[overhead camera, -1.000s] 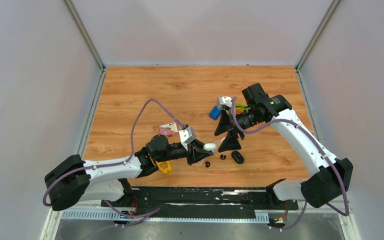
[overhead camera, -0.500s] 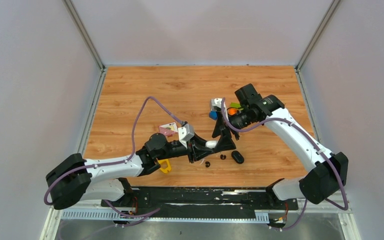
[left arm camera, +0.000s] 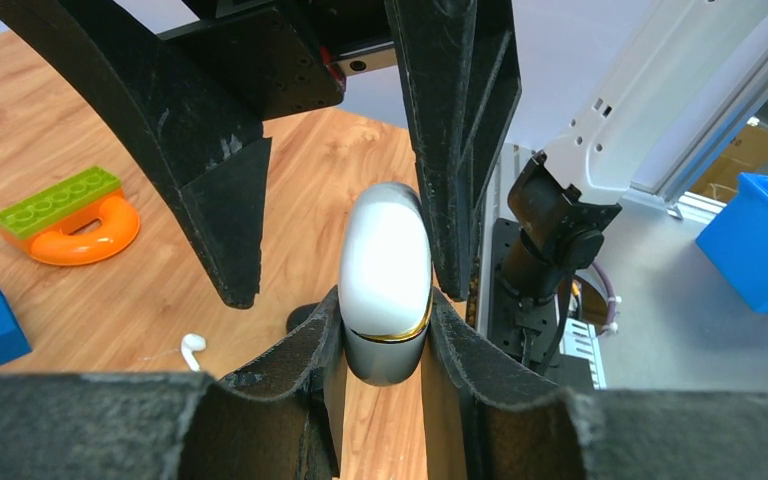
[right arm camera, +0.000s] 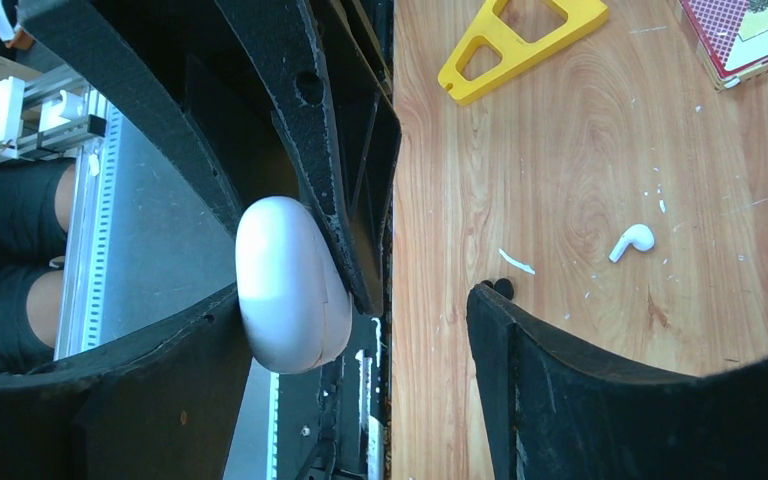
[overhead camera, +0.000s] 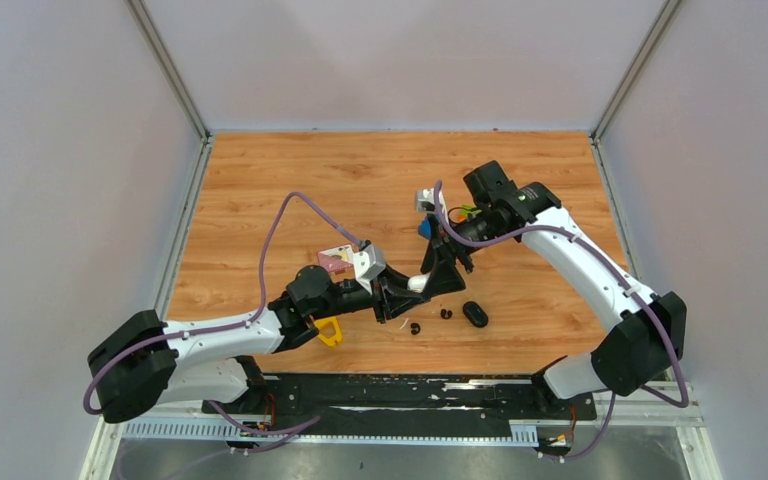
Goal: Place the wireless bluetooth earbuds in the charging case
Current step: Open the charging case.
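**Nearest row, loose on the bench (overhead camera: 360,180)**
- Two black buds (overhead camera: 416,328) (overhead camera: 446,314), apart from each other, neither seated in anything.
- Black oval pod (overhead camera: 475,314), just right of them. It is probably their case, and it looks closed.
- Yellow piece (overhead camera: 329,331), beside the left arm's wrist. Not a task item.

**Middle, raised off the bench**
- Left pincer (overhead camera: 405,292): pinching the white charging case (left arm camera: 385,270) by its lower half, rounded end pointing outward.
- The white charging case shows a gold seam between cap and base, and the lid looks closed. Its contents cannot be told.
- Right pincer (overhead camera: 443,275): jaws spread and straddling the upper half of that case. One finger lies against the shell, and the other stands off with a clear gap.

**Under and beyond the case**
- One white bud (right arm camera: 632,240), lying on the wood, well apart from the case. A second white bud is not made out for certain.
- Card box (overhead camera: 337,260), behind the left wrist.
- Blue block (overhead camera: 424,228) and green-and-orange toy (left arm camera: 65,215), farthest out, by the right arm.

**Progress, as judged**
- Early stage: the case is lifted and steadied, and no bud is visibly in place.
- Still to do: open the lid, which is likely what the right pincer is set for. Then collect each bud, seat it in its well and close up.
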You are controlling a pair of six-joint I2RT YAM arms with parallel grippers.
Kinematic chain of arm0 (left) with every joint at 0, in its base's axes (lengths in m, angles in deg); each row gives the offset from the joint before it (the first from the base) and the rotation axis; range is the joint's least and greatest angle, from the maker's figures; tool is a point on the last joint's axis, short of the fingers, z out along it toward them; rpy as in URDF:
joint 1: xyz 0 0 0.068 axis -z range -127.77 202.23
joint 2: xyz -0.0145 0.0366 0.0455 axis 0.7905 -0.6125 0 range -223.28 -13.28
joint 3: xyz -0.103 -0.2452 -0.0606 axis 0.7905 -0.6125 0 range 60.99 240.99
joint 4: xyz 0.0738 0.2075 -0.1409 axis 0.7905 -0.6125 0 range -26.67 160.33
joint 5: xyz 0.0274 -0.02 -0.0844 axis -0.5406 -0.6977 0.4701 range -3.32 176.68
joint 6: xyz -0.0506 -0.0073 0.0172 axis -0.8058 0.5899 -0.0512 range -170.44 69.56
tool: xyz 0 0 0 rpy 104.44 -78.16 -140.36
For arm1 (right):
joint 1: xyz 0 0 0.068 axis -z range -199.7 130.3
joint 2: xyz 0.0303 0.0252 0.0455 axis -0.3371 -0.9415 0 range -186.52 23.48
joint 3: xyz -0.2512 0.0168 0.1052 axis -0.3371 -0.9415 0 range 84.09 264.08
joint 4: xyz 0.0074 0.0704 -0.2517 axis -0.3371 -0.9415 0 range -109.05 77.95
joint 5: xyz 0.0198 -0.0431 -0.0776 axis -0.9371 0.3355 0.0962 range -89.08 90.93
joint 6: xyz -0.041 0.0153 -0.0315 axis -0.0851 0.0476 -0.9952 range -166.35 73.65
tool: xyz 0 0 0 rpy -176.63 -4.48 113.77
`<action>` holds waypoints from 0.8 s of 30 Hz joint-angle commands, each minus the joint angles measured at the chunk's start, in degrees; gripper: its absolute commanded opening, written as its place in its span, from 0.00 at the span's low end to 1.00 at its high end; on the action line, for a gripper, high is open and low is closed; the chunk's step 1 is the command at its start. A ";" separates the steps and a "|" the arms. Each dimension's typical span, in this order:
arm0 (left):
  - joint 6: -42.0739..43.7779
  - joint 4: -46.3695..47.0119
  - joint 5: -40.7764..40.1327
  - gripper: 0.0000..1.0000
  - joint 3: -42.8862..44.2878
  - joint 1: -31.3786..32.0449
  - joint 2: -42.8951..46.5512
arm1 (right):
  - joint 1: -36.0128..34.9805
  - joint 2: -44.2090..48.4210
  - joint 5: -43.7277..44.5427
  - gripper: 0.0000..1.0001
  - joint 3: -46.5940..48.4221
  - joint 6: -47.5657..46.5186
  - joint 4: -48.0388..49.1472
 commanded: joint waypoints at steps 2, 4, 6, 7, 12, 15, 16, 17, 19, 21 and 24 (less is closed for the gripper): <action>1.56 2.92 3.11 0.00 0.49 0.62 1.83 | 0.60 -1.57 -3.03 0.75 3.39 1.10 1.48; 1.63 3.08 3.11 0.00 0.39 0.66 2.02 | 0.86 -2.24 -4.54 0.75 3.91 1.30 0.81; 1.73 3.21 3.03 0.00 0.31 0.71 2.10 | 1.07 -2.65 -5.08 0.75 4.28 1.48 0.54; 1.68 3.29 3.02 0.00 0.24 0.71 2.05 | 1.23 -2.83 -5.16 0.75 4.45 1.58 0.56; 1.63 3.32 3.05 0.00 -0.04 0.69 1.93 | 1.65 -3.38 -6.10 0.75 5.13 2.08 0.36; 1.78 3.12 3.10 0.00 -0.05 0.66 1.92 | 2.06 -3.48 -6.78 0.75 5.62 2.43 0.30; 1.83 3.13 3.11 0.00 -0.13 0.70 1.80 | 2.20 -3.59 -7.08 0.75 5.82 2.57 0.23; 1.81 3.14 3.11 0.00 -0.14 0.63 1.84 | 2.37 -3.65 -7.33 0.75 5.89 2.71 0.18; 1.82 3.14 3.03 0.00 -0.14 0.67 1.70 | 2.65 -3.65 -7.88 0.75 6.16 2.82 0.05; 1.74 3.27 2.94 0.00 -0.14 0.71 1.60 | 2.85 -3.65 -8.21 0.75 6.28 2.95 0.13; 1.66 3.32 2.79 0.00 -0.14 0.63 1.41 | 3.26 -3.59 -8.97 0.75 6.35 2.88 -0.08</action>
